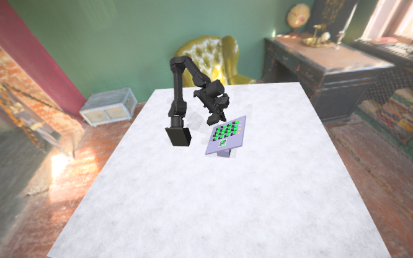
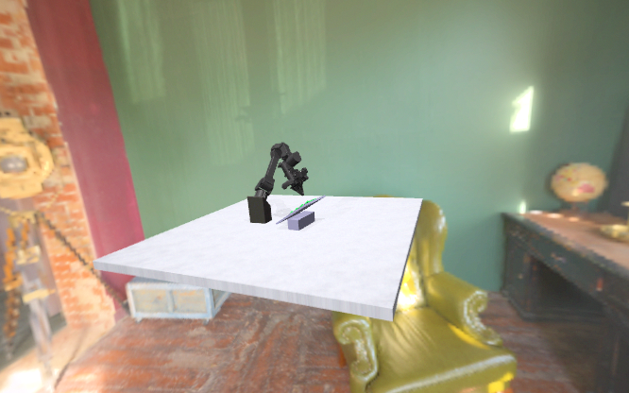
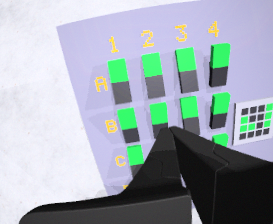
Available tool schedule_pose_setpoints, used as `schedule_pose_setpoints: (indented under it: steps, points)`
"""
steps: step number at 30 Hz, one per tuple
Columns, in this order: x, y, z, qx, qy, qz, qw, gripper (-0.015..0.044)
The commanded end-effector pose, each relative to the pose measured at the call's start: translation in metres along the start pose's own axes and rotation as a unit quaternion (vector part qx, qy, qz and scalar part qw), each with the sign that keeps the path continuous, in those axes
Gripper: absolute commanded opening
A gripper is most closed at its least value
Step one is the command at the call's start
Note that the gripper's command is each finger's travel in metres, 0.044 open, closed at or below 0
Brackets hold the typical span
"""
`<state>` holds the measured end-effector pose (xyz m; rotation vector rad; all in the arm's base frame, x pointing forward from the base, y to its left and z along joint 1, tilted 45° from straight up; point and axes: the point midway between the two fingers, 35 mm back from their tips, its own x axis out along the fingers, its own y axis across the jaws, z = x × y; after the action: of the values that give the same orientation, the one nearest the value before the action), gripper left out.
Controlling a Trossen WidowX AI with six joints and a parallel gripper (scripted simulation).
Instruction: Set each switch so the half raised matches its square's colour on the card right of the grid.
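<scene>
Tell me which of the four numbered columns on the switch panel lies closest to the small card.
Column 4. In the wrist view it is the last yellow number on the panel, and the small card sits just beyond that column's switches; columns 1 to 3 lie progressively farther away.

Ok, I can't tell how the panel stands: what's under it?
A small lavender block props the tilted panel off the white table. The block's top is covered by the panel.

Panel [image 3: 87, 36], lavender: yellow column numerals 1 [image 3: 112, 44], 2 [image 3: 147, 38], 3 [image 3: 180, 31], 4 [image 3: 215, 27] along the edge beyond the fingers. Yellow row letters A [image 3: 100, 84], B [image 3: 111, 125], C [image 3: 120, 160] down the side left of the fingers. No other legible text.
</scene>
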<state>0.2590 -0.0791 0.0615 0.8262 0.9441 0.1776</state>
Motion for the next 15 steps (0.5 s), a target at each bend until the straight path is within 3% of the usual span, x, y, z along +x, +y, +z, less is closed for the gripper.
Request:
schedule_pose_setpoints:
  steps: [1, 15]
  points:
    - [0.017, 0.000, -0.004, 0.003, 0.010, 0.000, 1.000, 0.0000]
    - [0.032, 0.001, -0.003, 0.003, 0.010, 0.000, 1.000, 0.0000]
